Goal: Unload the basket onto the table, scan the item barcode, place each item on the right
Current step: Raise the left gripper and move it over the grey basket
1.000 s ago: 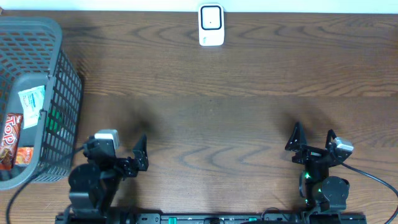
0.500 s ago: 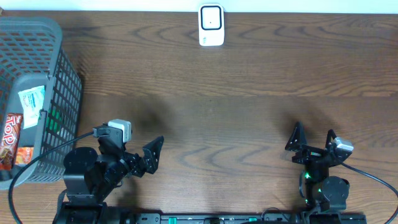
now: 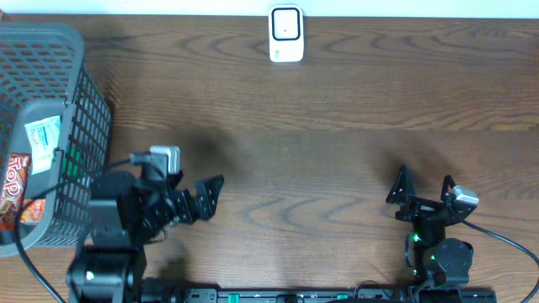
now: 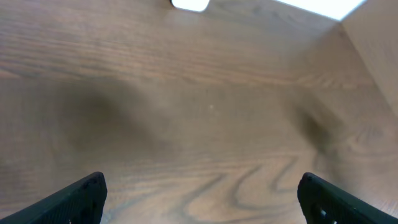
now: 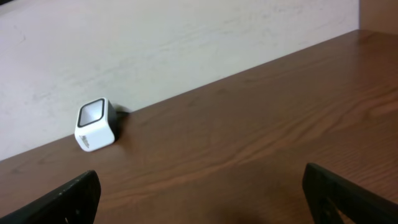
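Note:
The items lie in a grey wire basket [image 3: 88, 101] at the left edge: a white packet [image 3: 44, 135], a red packet [image 3: 15, 181] and an orange one [image 3: 32, 210]. A white scanner [image 3: 285, 34] stands at the far middle of the table, also seen as the scanner [image 5: 95, 124] by the wall and the scanner [image 4: 189, 4] at the top edge. My left gripper [image 3: 202, 198] hovers open to the right of the basket, over bare wood, nothing between its fingertips [image 4: 87, 193]. My right gripper [image 3: 424, 178] stands open and empty at the near right.
The table is dark brown wood [image 3: 337, 101], with a pale wall [image 5: 186, 37] behind the scanner. The basket's wall rises just left of my left arm. A black cable [image 3: 505, 240] runs off to the right of the right arm.
My left arm has lifted and swung its gripper to the right, away from the basket. The right arm has stayed still.

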{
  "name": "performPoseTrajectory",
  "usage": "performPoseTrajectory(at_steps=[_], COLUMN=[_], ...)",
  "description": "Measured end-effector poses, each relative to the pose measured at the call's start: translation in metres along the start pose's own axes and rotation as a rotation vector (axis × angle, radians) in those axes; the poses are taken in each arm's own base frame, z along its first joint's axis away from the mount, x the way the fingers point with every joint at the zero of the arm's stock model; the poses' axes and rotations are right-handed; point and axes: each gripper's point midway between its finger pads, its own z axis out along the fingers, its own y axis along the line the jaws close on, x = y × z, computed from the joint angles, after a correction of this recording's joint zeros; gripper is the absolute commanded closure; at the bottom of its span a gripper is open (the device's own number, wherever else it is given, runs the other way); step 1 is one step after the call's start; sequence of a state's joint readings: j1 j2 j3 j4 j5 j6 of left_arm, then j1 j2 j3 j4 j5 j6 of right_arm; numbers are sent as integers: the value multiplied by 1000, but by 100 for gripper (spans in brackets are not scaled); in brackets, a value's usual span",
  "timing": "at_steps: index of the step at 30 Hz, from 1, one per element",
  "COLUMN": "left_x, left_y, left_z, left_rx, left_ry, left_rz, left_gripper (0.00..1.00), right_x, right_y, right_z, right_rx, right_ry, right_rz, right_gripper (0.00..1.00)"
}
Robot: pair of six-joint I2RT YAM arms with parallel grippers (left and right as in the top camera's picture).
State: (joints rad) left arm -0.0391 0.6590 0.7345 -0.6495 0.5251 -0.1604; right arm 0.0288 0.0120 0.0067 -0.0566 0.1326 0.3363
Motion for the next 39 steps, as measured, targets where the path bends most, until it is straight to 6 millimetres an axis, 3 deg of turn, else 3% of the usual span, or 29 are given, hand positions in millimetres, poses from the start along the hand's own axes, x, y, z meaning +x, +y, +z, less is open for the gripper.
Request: performPoseTrajectory(at_steps=[5, 16, 32, 36, 39], left_x=[-33, -64, -84, -92, -111], left_y=[-3, -1, 8, 18, 15], left_z=[-1, 6, -5, -12, -30], left_rx=[-23, -58, -143, -222, -268], left_ry=[-18, -18, -87, -116, -162], left_rz=[-41, -86, -88, -103, -101], left_gripper=[2, 2, 2, 2, 2], right_x=[0, 0, 0, 0, 0], right_y=[0, 0, 0, 0, 0], right_z=[0, 0, 0, 0, 0], right_rx=[0, 0, 0, 0, 0], right_ry=[0, 0, 0, 0, 0], right_rz=[0, 0, 0, 0, 0], right_gripper=[1, 1, 1, 1, 1])
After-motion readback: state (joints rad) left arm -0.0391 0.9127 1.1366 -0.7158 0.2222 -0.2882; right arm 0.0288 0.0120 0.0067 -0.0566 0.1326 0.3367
